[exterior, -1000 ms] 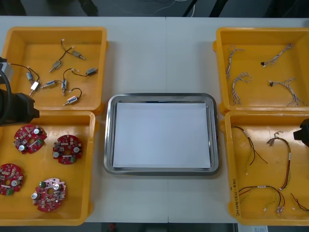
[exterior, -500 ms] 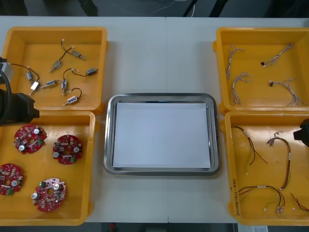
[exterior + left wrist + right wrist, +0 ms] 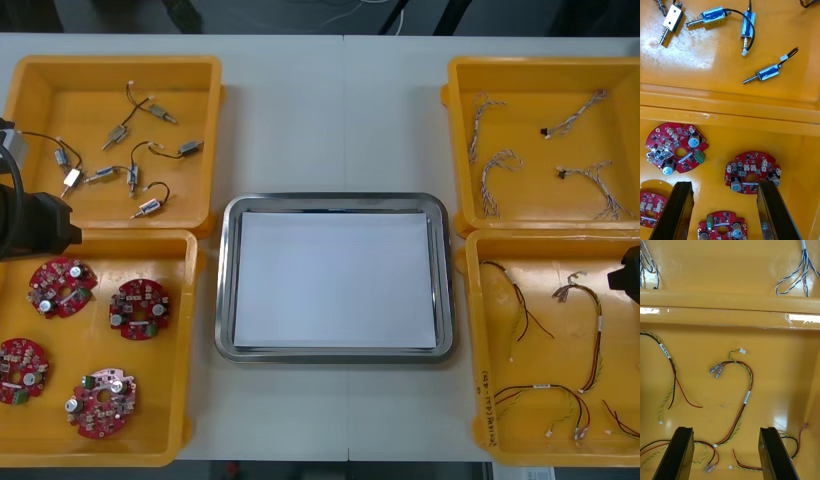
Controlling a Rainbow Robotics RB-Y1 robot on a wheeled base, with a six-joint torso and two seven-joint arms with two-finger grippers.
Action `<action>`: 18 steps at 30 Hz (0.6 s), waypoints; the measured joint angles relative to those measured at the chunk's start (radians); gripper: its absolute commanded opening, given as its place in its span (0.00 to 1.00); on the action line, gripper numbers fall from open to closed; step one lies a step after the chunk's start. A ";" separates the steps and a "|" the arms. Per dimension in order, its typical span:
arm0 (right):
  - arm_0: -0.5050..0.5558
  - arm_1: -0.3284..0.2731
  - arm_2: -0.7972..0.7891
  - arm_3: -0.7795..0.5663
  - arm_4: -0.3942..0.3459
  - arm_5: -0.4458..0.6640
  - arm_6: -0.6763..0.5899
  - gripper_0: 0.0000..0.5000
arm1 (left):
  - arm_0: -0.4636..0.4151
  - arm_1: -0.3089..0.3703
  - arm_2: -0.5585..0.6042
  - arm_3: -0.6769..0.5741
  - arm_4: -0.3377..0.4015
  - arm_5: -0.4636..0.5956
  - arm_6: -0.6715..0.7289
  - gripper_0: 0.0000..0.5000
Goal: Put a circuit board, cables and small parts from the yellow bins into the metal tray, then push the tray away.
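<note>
The metal tray [image 3: 226, 300] gleams (white inside); left tool [image 3: 725, 187] above circuit boards [image 3: 675, 152], right tool [image 3: 727, 431] above cables [image 3: 748, 396], both released.

1. This looks like an electronics assembly workshop or lab: a light table [image 3: 330, 100] carries yellow bins [image 3: 110, 62] sorting round red circuit boards [image 3: 140, 308], cables [image 3: 598, 340] and small metal parts [image 3: 148, 207].
2. A metal tray [image 3: 335, 199] sits in the middle, between the left and right bins.

Left hand [image 3: 724, 184] is hovering over a yellow bin [image 3: 797, 150] of round red circuit boards [image 3: 676, 147], fingers [image 3: 673, 210] standing apart. One board [image 3: 721, 225] is lying between the fingers, a second board [image 3: 752, 177] just past one fingertip. Beyond the bin wall [image 3: 730, 108], small metal parts [image 3: 765, 72] with black cables [image 3: 793, 53] are lying in the neighbouring bin [image 3: 715, 56].
</note>
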 measured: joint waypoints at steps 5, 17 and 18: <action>0.000 0.000 0.000 0.000 0.000 0.000 0.000 1.00 | 0.000 0.000 0.000 0.000 0.000 0.000 0.000 1.00; 0.000 0.000 0.000 0.000 0.000 0.000 0.000 1.00 | 0.000 0.000 0.000 0.000 0.000 0.000 0.000 1.00; 0.000 0.000 0.000 0.000 0.000 0.000 0.000 1.00 | 0.000 0.000 0.000 0.000 0.000 0.000 0.000 1.00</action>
